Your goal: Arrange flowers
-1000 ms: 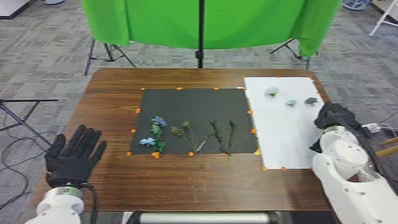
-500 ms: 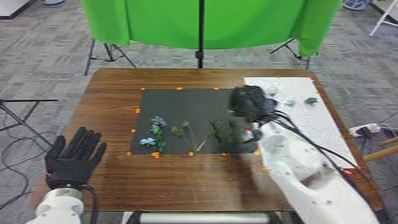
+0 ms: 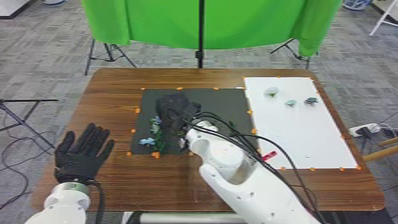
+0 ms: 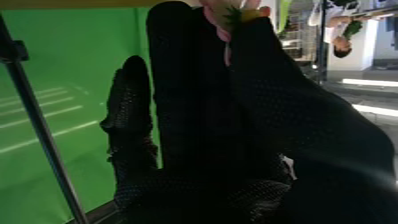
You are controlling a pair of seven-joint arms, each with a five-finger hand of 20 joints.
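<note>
Over the left half of the black sheet [image 3: 222, 100] is my right hand [image 3: 176, 106], covering most of the stems there. In the right wrist view, the thumb and fingers of my right hand [image 4: 213, 125] pinch a pink flower [image 4: 218, 19] with a yellow-green part. Blue flowers [image 3: 147, 142] with green leaves lie beside the hand on the sheet's left side. Three small pale or bluish blooms, one of them a white flower [image 3: 272, 91], rest on the white sheet [image 3: 298, 130]. My left hand [image 3: 80, 156] is open, fingers straight, by the table's left edge.
Orange tape pieces [image 3: 155, 155] line the sheets on the brown table [image 3: 160, 185]. Black cables [image 3: 258, 137] loop beside the right arm, which crosses the table's front right. A green cloth [image 3: 249, 25] hangs on a stand behind the table.
My right hand has swung left from beyond the white sheet's right edge to over the black sheet's left half. My left hand has shifted slightly.
</note>
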